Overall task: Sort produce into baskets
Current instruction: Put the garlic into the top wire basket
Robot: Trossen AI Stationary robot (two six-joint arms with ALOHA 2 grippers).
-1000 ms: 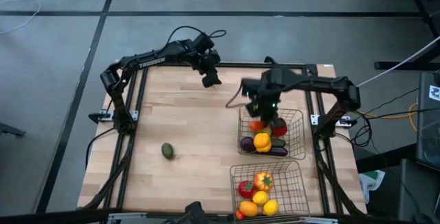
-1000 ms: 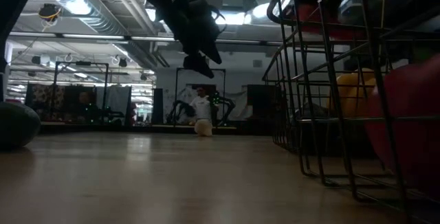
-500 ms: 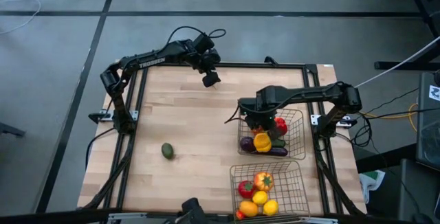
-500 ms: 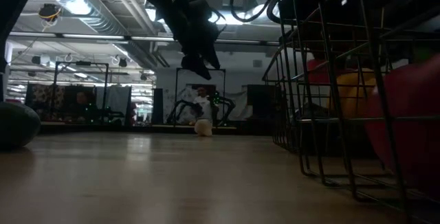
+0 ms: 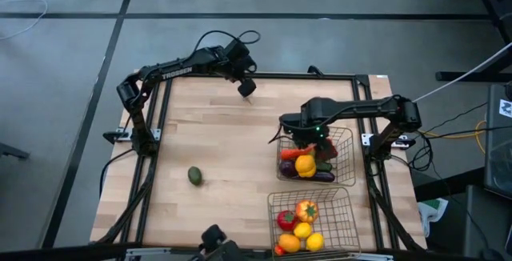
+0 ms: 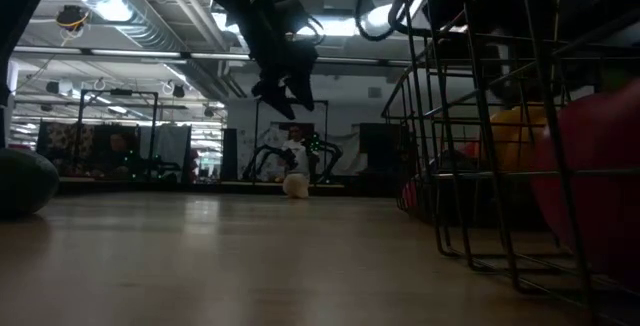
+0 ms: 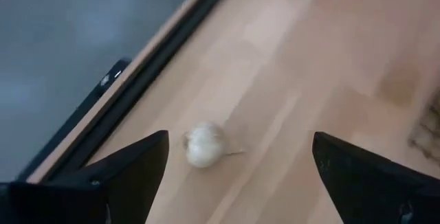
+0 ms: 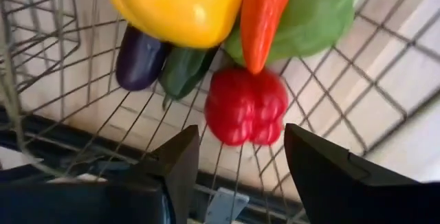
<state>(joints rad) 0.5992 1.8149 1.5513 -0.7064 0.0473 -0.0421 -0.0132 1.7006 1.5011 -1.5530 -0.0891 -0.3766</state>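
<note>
Right pincer [image 8: 234, 162] above the far basket [image 5: 346, 137], fingers parted and holding nothing, red pepper [image 8: 244, 107] lying on the mesh just beneath, evidently dropped among the vegetables: yellow pepper [image 8: 180, 4], eggplant [image 8: 139, 59], orange carrot [image 8: 261, 14]. Near basket [image 5: 346, 205] filled with fruit pieces. Left pincer [image 7: 234, 165] wide open and empty, poised over the white garlic [image 7: 205, 143] near the bench [image 5: 224, 141] far edge, likely lined up for a grasp. Green avocado [image 5: 194, 175] alone on the bench, well apart, not yet sorted.
</note>
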